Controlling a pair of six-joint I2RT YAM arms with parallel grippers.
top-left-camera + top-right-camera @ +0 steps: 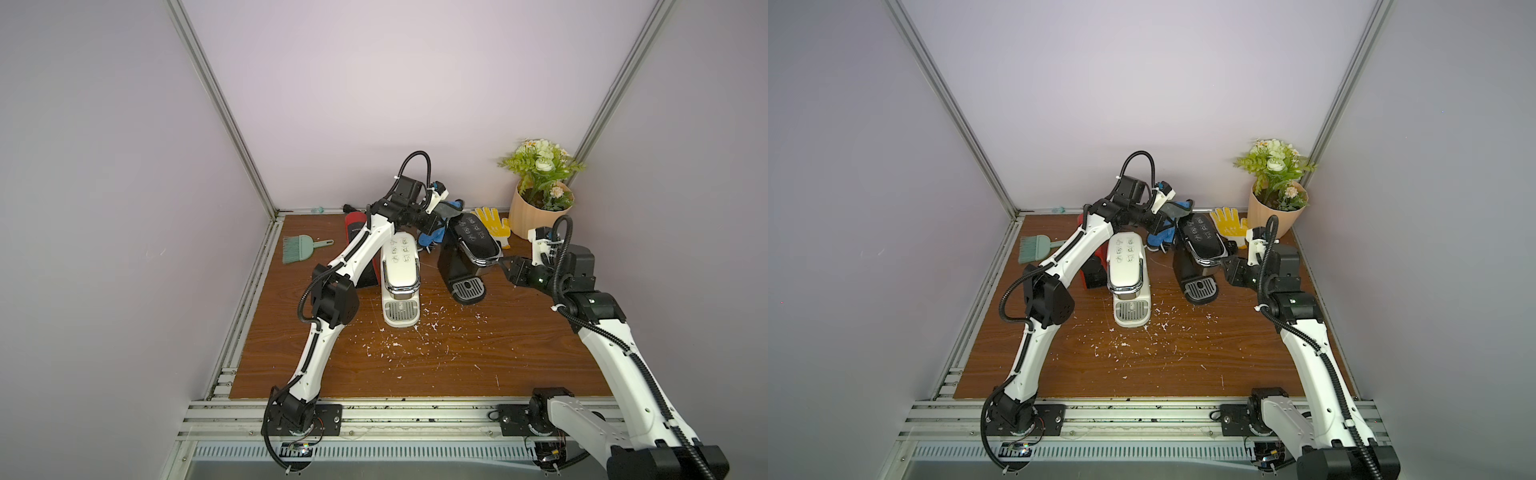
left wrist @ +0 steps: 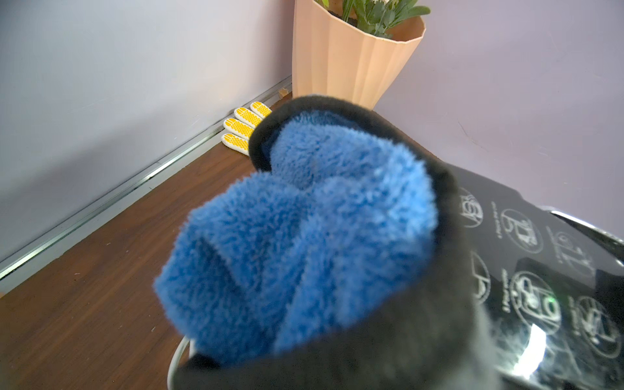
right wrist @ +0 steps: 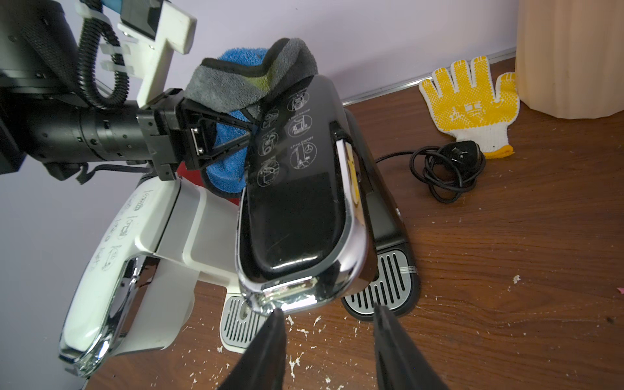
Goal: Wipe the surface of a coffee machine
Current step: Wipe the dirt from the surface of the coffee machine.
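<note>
Red machine [image 1: 355, 224] mostly hidden behind left arm [image 1: 365, 245], centre-left in both top views, cloth [image 2: 304, 236] blurred close-up, hiding glove [image 2: 241, 123] palm, pot [image 3: 570, 57] cropped.

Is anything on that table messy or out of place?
Yes. White flecks litter the wooden table in front of the white coffee machine, like spilled debris. A yellow work glove lies flat beside the plant pot.

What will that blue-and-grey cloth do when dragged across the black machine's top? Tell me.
Probably floppy: the cloth drapes and folds over the black coffee machine where the left hand pinches it. Likely light and soft, given its fluffy pile. It may slide easily yet bunch, since that top looks glossy.
</note>
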